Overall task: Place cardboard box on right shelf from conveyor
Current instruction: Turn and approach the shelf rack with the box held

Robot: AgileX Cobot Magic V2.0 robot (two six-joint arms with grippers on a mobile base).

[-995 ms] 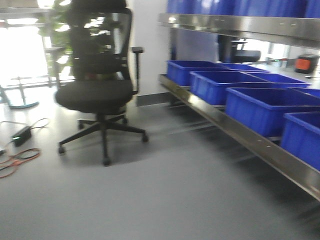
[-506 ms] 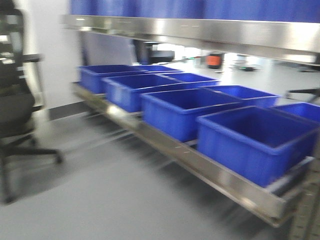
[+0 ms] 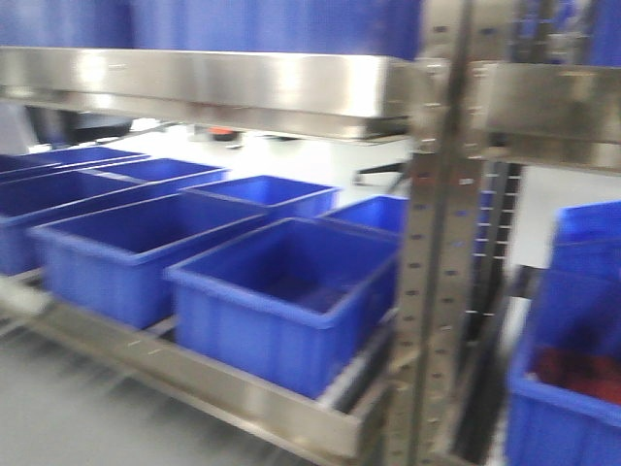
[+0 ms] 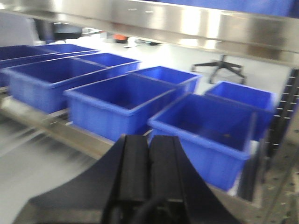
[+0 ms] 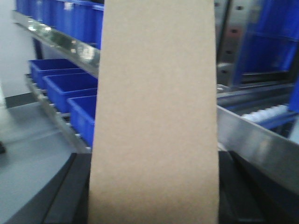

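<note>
Cardboard box (image 5: 154, 116), plain tan and unmarked, stands upright in the right claw (image 5: 154, 196) and fills the middle of the right wrist view. The claw's dark fingers (image 5: 70, 196) show at both lower sides of the box and grasp it between them. Just right of the box runs the shiny front lip of a stainless-steel shelf (image 5: 261, 142). The box is held nearer the camera than that lip. To the left, blue bins (image 5: 60, 79) line a lower rack level above the grey floor (image 5: 28, 140).

The left claw (image 4: 149, 172) is clenched on nothing: its two black pads press flat together along a thin seam. Beyond it, open blue bins sit in rows on the steel rack under a broad reflective lip. An office chair base (image 4: 219, 69) stands on pale flooring behind them.

The front view is somewhat blurred. It shows the same kind of rack, with bins below and a wide steel lip above. A perforated grey upright (image 3: 437, 291) stands right of centre, and past it is another blue bin with something red inside, too blurred to identify.
</note>
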